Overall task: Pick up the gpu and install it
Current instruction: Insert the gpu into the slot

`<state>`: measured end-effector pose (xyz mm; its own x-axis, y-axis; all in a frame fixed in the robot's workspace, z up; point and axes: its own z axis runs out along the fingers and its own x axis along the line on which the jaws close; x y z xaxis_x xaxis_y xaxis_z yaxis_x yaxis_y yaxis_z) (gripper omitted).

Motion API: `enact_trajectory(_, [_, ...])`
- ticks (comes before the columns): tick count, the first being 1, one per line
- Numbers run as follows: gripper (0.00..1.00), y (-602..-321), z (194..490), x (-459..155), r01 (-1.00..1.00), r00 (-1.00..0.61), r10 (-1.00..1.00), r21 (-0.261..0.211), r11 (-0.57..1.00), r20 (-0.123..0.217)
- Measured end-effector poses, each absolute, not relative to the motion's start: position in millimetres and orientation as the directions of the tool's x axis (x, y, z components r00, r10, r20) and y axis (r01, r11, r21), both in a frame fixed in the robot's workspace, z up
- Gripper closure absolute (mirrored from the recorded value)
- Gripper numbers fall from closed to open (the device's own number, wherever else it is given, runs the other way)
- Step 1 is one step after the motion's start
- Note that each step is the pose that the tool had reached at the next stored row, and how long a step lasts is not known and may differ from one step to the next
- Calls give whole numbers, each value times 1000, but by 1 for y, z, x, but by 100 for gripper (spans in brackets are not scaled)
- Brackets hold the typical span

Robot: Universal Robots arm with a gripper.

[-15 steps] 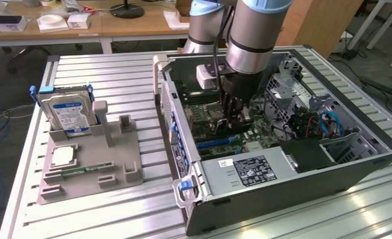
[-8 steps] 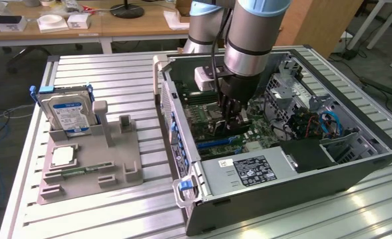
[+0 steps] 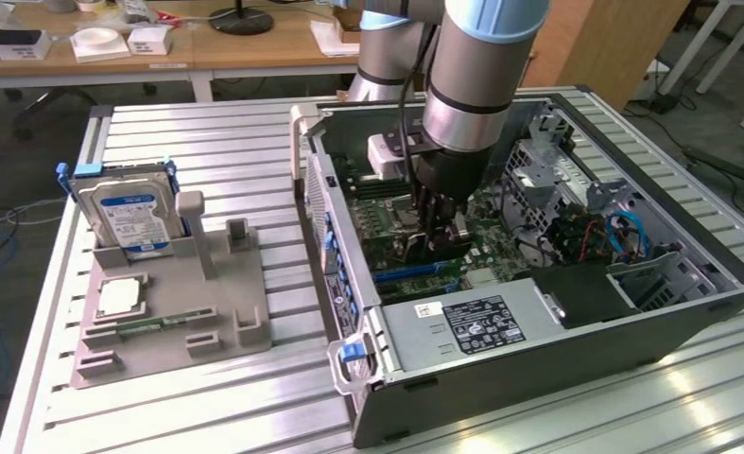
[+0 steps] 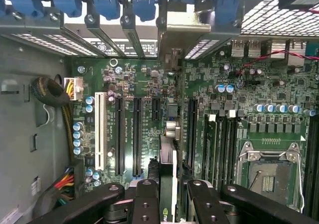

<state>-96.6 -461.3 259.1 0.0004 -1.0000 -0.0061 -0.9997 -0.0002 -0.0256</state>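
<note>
Nearest to us in the wrist view, the gripper point(image 4: 168, 196) has its two black fingers point(image 4: 145, 204) standing a little apart, clamped on the gpu point(image 4: 168, 159), a thin card seen edge-on that runs between them and reaches out toward the motherboard point(image 4: 219, 114). The card's edge stands over the row of long black expansion slots point(image 4: 135, 134), with the white slot point(image 4: 98, 129) further to one side; we cannot tell whether the card touches a slot or hangs just above. Beyond the slots we see the metal slot brackets at the case's back wall, with blue latches point(image 4: 107, 0) above them. The open processor socket point(image 4: 266, 171) lies beside the memory slots.

In the exterior view, the arm point(image 3: 473, 85) reaches down into the open computer case point(image 3: 674, 322), the gripper point(image 3: 432, 227) low over the board. The power supply point(image 3: 473, 326) sits at the case's near end. Well apart, on the exterior view's left, a grey holder tray point(image 3: 220, 331) on the slatted table point(image 3: 195, 416) carries an upright hard drive point(image 3: 126, 218) and a processor point(image 3: 119, 296) lying flat.
</note>
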Motion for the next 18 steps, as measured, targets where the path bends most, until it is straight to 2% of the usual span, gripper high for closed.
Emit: enact_trajectory(18, [73, -461, 252, -100, -1000, 0, -1000, -28, 0, -6])
